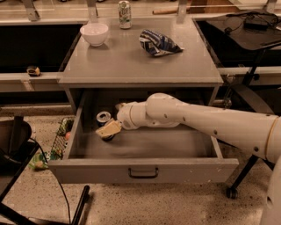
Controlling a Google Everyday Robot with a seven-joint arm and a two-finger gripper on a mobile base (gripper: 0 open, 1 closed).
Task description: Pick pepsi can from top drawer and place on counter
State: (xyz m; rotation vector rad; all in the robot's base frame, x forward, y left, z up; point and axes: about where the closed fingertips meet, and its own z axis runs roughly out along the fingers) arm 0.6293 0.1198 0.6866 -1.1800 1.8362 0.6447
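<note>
The top drawer [145, 169] is pulled open below the grey counter [131, 61]. The pepsi can [103, 119], dark blue with a silver top, stands upright at the drawer's back left. My gripper [108, 129], with cream-coloured fingers, reaches in from the right on a white arm and sits right against the can's front side, partly covering it. I cannot tell whether the fingers touch or enclose the can.
On the counter stand a white bowl [94, 34] at the back left, a green-and-white can [124, 8] at the back middle and a crumpled blue-white chip bag [159, 43]. Black desks flank the cabinet. A chair [15, 151] stands at the left.
</note>
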